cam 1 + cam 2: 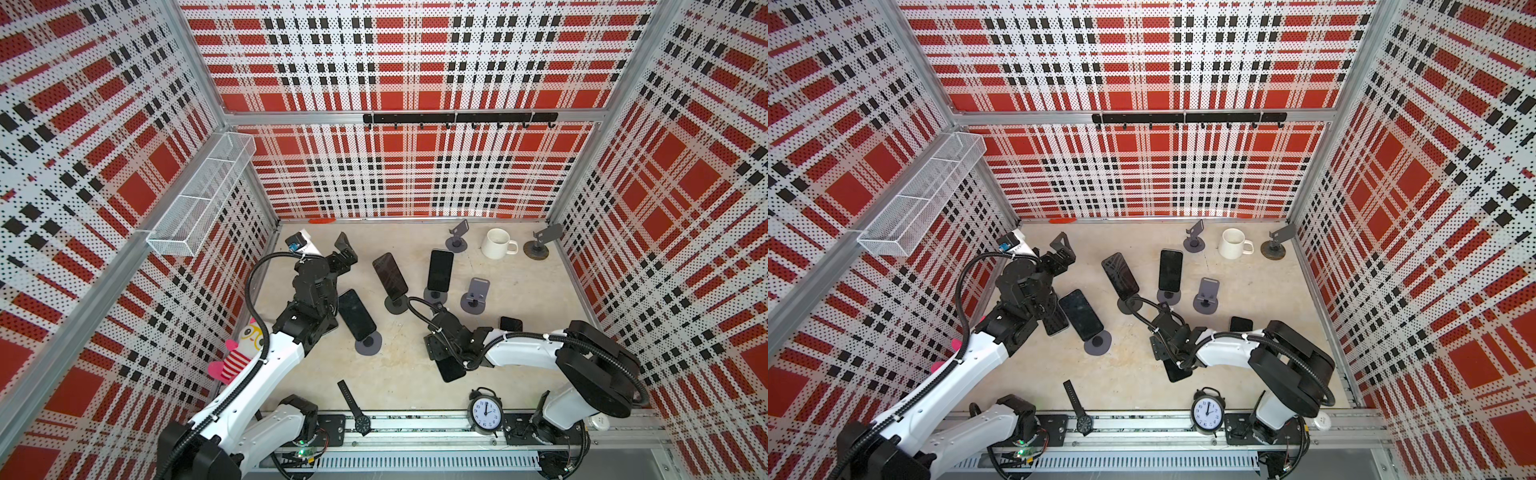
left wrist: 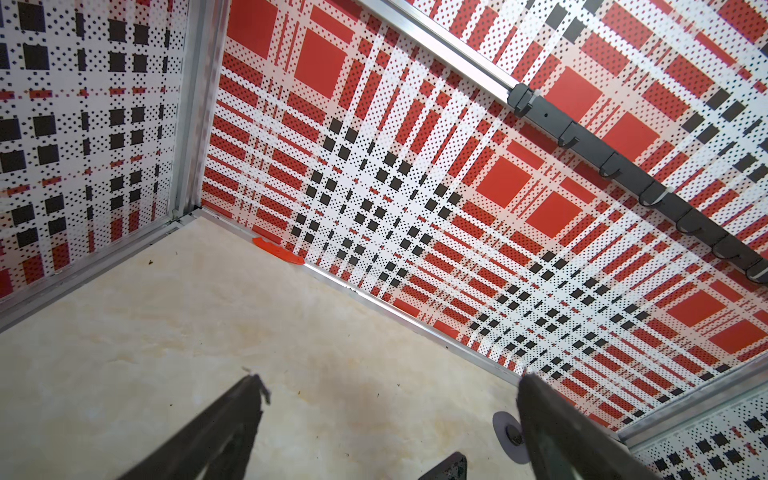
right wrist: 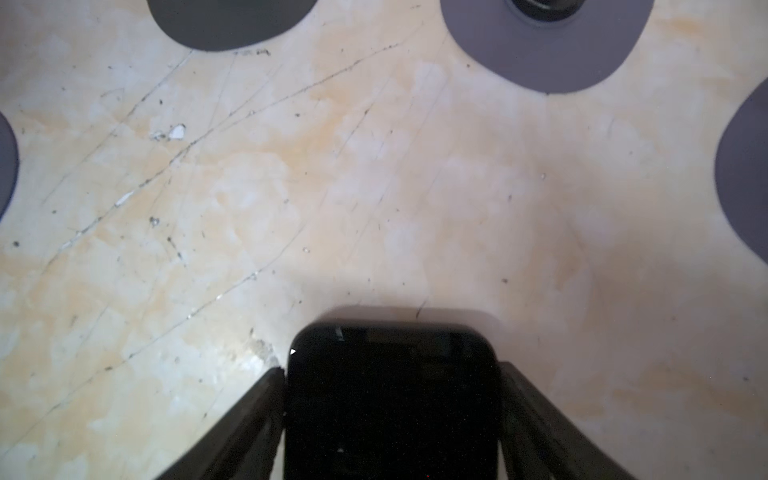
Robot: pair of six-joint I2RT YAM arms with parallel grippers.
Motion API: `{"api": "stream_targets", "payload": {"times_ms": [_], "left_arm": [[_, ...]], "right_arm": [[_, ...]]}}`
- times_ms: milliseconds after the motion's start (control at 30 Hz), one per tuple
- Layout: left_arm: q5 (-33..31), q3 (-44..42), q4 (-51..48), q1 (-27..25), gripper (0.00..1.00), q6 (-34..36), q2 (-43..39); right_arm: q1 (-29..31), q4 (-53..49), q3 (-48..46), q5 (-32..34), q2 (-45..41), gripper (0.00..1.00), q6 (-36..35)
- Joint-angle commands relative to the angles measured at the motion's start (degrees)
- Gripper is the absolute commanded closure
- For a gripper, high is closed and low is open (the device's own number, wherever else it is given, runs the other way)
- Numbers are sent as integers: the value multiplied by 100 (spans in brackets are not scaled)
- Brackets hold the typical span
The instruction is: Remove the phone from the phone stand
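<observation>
While the black glossy smartphone (image 1: 451,369) lay on the beige stone-look tabletop (image 1: 399,365) at lower centre, the right gripper (image 3: 391,368) straddled it, whether clamped I could not tell; the left gripper (image 2: 388,380) gaped wide, empty.

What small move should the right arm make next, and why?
Probably lift the right gripper straight up. The phone between its jaws seems to lie flat on the table, with thin gaps at both edges, so it looks released.
</observation>
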Motion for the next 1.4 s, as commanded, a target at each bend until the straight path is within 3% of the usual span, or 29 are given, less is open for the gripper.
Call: {"api": "stream_targets", "payload": {"times_ms": [0,500,567,733,933,1133,1233,1367], "left_arm": [[-107,-95,137,16,2,3,-136],[-36,-360,330,16,2,-42,-251],[-36,-364,338,16,2,-23,-282],[-85,-482,441,16,2,44,-313],[-171,-520,421,17,2,208,-252],[-210,-766,807,16,2,177,-134],[-283,-615,802,16,2,279,16],[-369,-465,761,41,2,380,97]], "right_arm": [[80,302,-231,418,-132,15,94],[50,1652,-400,736,-2114,12,-54],[-86,1873,-455,618,-2366,13,-390],[-948,2103,-476,92,-2674,14,-378],[-1774,1246,52,-282,-2927,14,-883],[-3121,207,255,-786,-3271,21,-1027],[-3736,27,34,-750,-3477,19,-1132],[-4400,-109,30,-1826,-3310,17,-1504]]}}
